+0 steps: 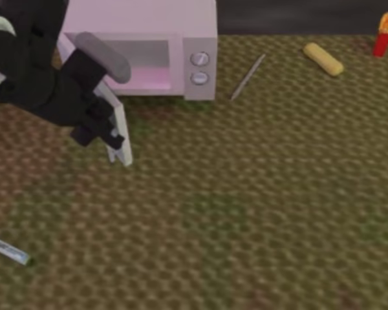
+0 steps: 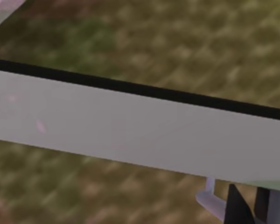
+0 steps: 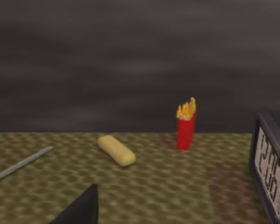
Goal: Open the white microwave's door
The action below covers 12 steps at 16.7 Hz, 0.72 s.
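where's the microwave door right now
In the top view the door is swung open, sticking out from the white microwave at its left side toward the table's front, with the left gripper right at its outer edge.

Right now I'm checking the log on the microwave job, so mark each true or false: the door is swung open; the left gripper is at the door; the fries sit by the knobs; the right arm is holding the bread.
1. The door of the microwave is swung open. True.
2. The left gripper is at the door's outer edge. True.
3. The fries sit by the knobs. False: they stand at the far right.
4. The right arm is holding the bread. False: it lies alone on the table.
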Motion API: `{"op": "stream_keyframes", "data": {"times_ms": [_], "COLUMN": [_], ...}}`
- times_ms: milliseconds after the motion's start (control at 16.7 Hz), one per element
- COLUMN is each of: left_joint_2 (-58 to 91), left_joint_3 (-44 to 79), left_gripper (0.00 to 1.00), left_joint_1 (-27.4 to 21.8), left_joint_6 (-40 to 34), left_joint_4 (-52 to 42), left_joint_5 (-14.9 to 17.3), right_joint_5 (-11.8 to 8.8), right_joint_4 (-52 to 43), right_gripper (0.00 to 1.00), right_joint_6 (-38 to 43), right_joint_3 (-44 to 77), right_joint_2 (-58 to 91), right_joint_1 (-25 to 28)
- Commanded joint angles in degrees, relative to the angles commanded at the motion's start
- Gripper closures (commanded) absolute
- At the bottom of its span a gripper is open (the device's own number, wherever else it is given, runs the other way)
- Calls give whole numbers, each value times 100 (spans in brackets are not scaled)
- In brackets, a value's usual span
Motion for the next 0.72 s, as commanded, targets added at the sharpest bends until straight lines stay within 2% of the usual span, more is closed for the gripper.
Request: {"op": "stream_keyframes", "data": {"times_ms": [480,720], "left_joint_2": [0,14], "left_joint_3": [0,11], "left_gripper": [100,100], "left_joint_1": [0,61], "left_joint_6": [0,179], "left_joint_4": [0,-57], "left_joint_5": [0,101], "right_joint_5": [0,0], "right_joint_4": [0,0], "right_gripper": [0,0], "right_joint_6": [0,0], "right_joint_3": [0,0], "right_joint_2": [0,0], "right_joint_1": [0,0]}}
